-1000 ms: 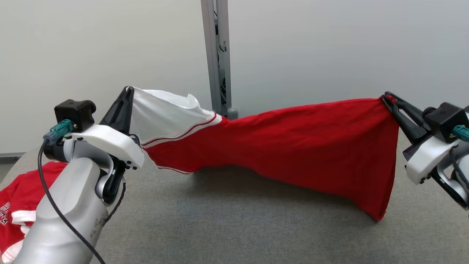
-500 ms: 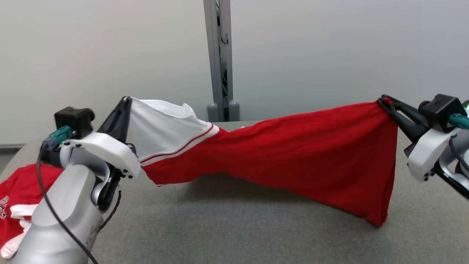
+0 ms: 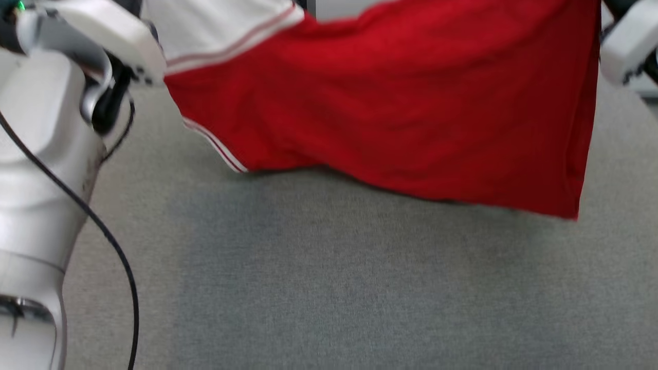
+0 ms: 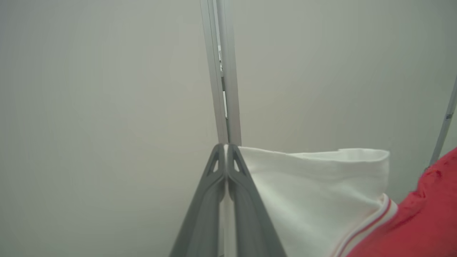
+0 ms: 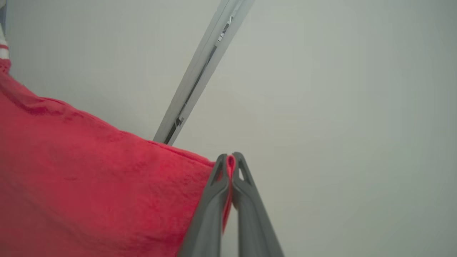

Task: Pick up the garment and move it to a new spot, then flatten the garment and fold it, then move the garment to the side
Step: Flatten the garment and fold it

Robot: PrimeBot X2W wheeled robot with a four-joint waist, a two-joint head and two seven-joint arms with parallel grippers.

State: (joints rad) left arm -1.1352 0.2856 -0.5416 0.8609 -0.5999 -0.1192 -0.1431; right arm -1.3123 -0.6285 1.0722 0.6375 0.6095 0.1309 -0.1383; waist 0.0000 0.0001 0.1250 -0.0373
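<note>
The garment (image 3: 390,103) is a red shirt with a white, red-striped sleeve end, stretched in the air between my two arms above the grey table (image 3: 329,288). Its lower edge hangs just over the table. In the left wrist view my left gripper (image 4: 225,146) is shut on the white sleeve (image 4: 310,192). The right wrist view has my right gripper (image 5: 231,155) shut on a red corner of the garment (image 5: 89,178). In the head view the fingertips of both grippers are cut off by the top edge; the left wrist housing (image 3: 103,31) and right wrist housing (image 3: 624,46) show.
A grey metal post (image 4: 221,71) stands against the pale wall behind the table. My left forearm (image 3: 36,195) with its black cable fills the left side of the head view. Bare table surface lies in front of the hanging garment.
The head camera has tilted down, so most of the wall and the second red garment at the left have left the picture. Both grippers still hold the stretched garment, which now hangs flatter and wider.
</note>
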